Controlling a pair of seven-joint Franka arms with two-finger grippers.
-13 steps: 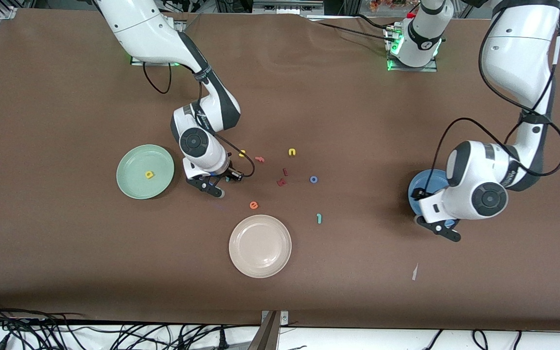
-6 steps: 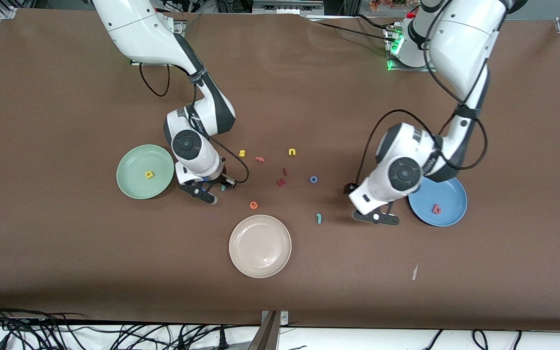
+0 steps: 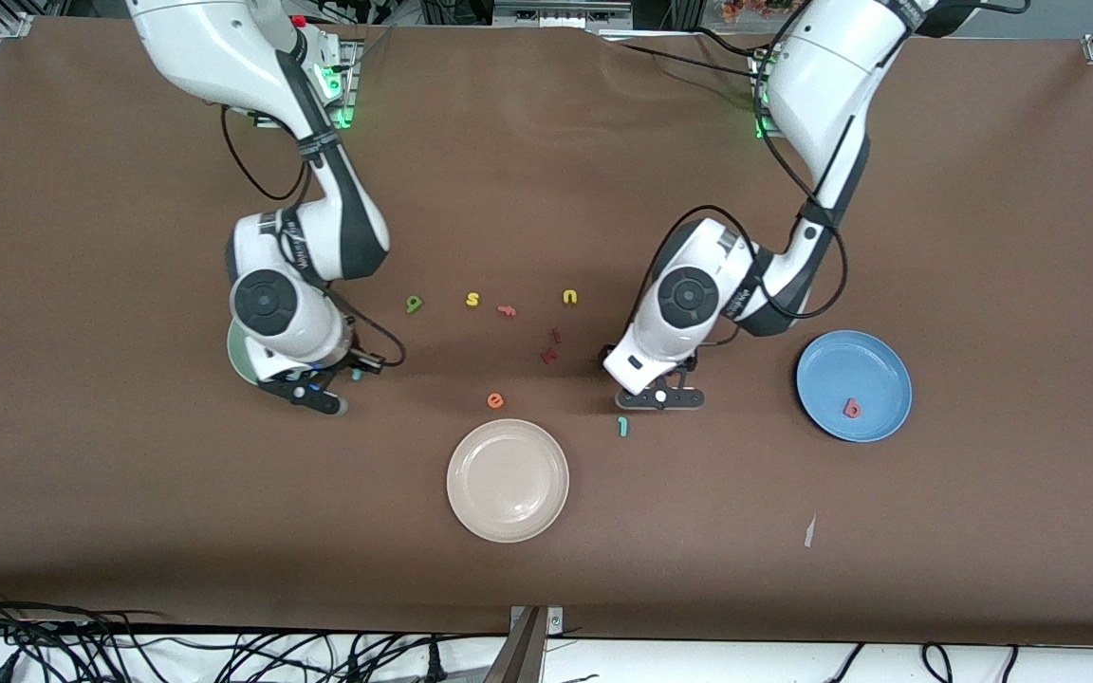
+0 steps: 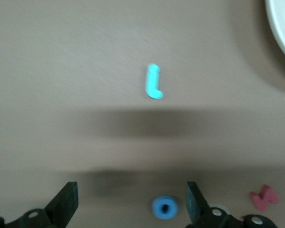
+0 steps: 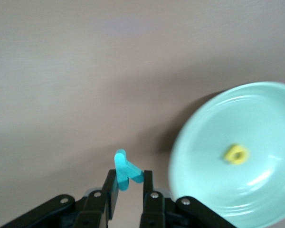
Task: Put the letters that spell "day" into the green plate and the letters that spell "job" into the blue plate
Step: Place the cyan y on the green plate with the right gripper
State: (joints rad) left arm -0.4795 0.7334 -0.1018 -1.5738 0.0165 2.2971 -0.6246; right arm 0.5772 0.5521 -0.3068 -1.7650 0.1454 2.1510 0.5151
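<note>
My right gripper (image 5: 129,181) is shut on the teal "y" (image 5: 126,173) and hangs beside the rim of the green plate (image 5: 237,156), where the yellow "a" (image 5: 236,154) lies. In the front view the right arm covers most of that plate (image 3: 235,353). The green "d" (image 3: 414,304) lies on the table. My left gripper (image 4: 130,195) is open, low over the blue "o" (image 4: 165,208), which lies between its fingers. The teal "j" (image 4: 154,88) lies nearer the front camera. The salmon "b" (image 3: 852,409) rests in the blue plate (image 3: 874,365).
A cream-white plate (image 3: 508,480) sits near the front camera. Loose on the table are a yellow "s" (image 3: 472,300), a salmon "f" (image 3: 507,309), a yellow "u" (image 3: 570,297), two dark red letters (image 3: 548,357) and an orange "e" (image 3: 495,400).
My right gripper closed on the "y" and carried it toward the green plate, uncovering the "d". My left arm swung away from the blue plate to above the "o", uncovering the "b".
</note>
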